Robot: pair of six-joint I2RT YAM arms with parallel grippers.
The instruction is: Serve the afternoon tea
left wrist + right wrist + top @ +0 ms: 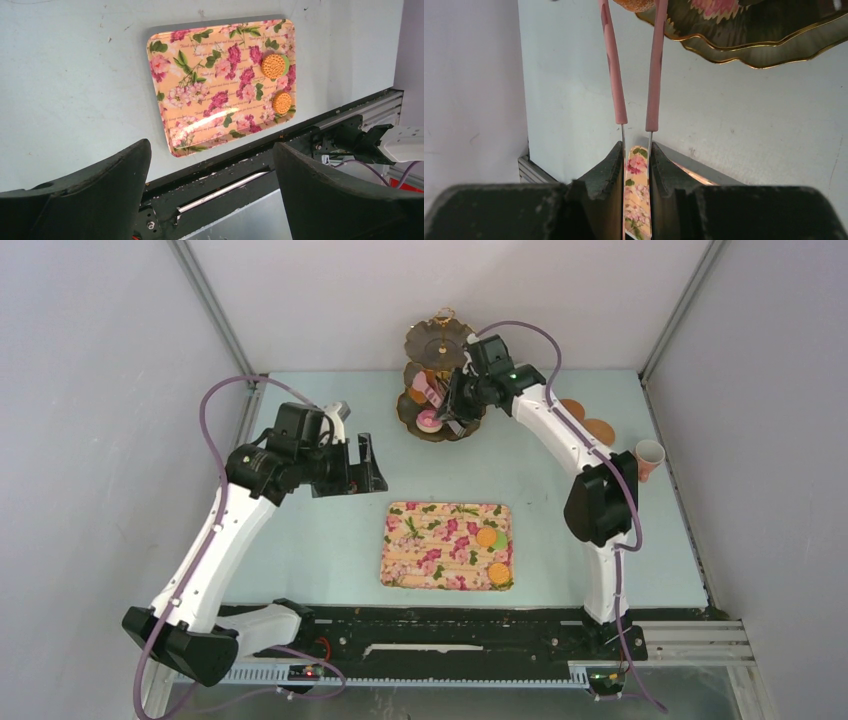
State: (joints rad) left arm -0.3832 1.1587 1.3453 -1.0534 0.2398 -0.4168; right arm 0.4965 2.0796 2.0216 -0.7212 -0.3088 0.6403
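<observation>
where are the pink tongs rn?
The pink tongs are clamped in the right gripper. In the top view that is at the far middle of the table, with the tong tips at the edge of the gold-rimmed tiered stand.

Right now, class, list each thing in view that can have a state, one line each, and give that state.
Tiered stand, upright.
Tongs, squeezed, tips at a pastry at the tiered stand.
Right claw, shut on the tongs.
Left claw, open, holding nothing.
Floral tray, flat on the table, two macarons on it.
Pink mug, upright.
Coasters, lying flat.
</observation>
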